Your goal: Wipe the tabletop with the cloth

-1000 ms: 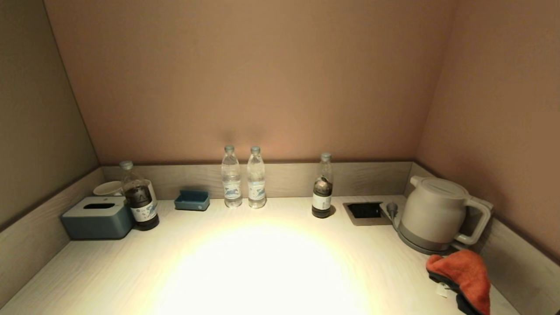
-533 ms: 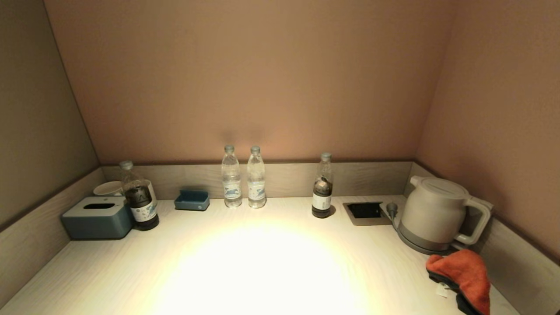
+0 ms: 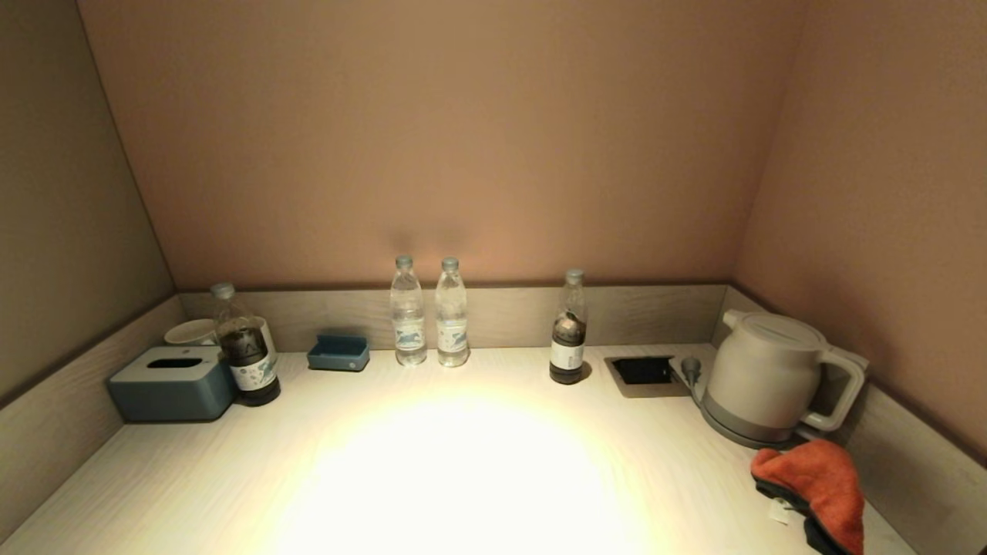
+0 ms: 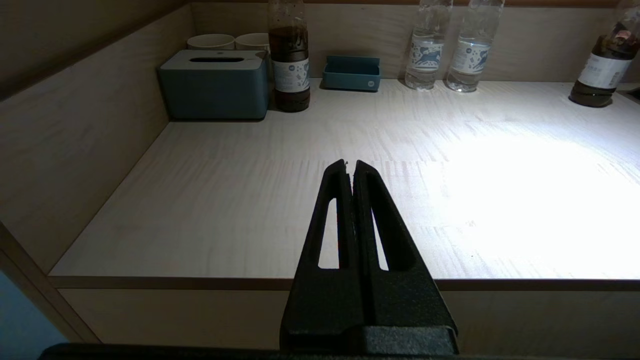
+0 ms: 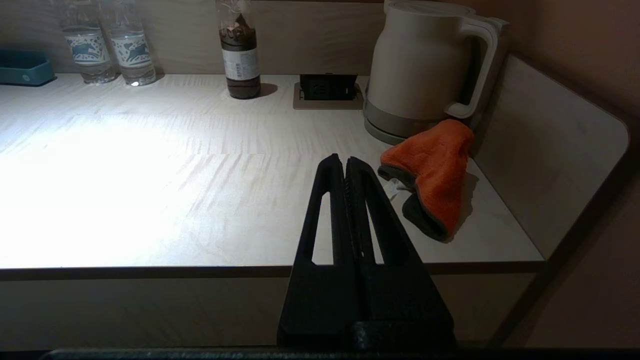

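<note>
An orange cloth with a dark grey underside (image 3: pixel 817 482) lies bunched on the pale wood tabletop (image 3: pixel 463 462) at the front right, just in front of the kettle. It also shows in the right wrist view (image 5: pixel 435 170). My right gripper (image 5: pixel 345 160) is shut and empty, held off the table's front edge, a little to the left of the cloth. My left gripper (image 4: pixel 350 164) is shut and empty, held off the front edge on the left side. Neither gripper shows in the head view.
A white kettle (image 3: pixel 771 378) and a recessed socket (image 3: pixel 644 371) stand at back right. A dark bottle (image 3: pixel 569 327), two water bottles (image 3: pixel 428 312), a blue tray (image 3: pixel 339 353), another dark bottle (image 3: pixel 245 347), a tissue box (image 3: pixel 171 381) and cups (image 3: pixel 189 331) line the back and left. Low walls enclose three sides.
</note>
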Tool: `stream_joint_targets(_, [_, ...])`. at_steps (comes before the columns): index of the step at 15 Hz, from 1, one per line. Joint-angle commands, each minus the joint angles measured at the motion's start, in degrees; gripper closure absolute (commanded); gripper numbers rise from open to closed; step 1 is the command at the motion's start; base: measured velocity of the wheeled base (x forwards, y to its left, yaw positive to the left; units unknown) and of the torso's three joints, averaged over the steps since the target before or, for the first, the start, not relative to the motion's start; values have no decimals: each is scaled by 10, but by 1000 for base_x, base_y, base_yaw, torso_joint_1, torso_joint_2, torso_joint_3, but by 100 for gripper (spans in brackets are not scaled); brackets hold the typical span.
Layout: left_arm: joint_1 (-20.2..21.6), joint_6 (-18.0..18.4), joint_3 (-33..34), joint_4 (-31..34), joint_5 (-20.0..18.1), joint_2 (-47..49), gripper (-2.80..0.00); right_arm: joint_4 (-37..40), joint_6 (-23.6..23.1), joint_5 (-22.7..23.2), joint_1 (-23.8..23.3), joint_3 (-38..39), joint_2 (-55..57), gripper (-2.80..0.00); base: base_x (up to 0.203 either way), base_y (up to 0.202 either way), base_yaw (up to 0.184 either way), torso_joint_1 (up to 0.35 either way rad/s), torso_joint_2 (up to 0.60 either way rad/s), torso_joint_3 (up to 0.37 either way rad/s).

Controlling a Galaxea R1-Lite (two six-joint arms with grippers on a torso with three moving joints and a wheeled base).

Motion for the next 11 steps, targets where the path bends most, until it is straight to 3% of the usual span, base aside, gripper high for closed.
stream_joint_targets(1, [0, 0, 0, 0, 0, 0, 0, -1, 0, 1, 0, 0, 0, 0, 0, 0, 0, 0, 0, 0])
stream_joint_targets(11, [0, 0, 0, 0, 0, 0, 0, 0, 5, 0, 0, 0, 0, 0, 0, 0, 0, 0, 0, 0])
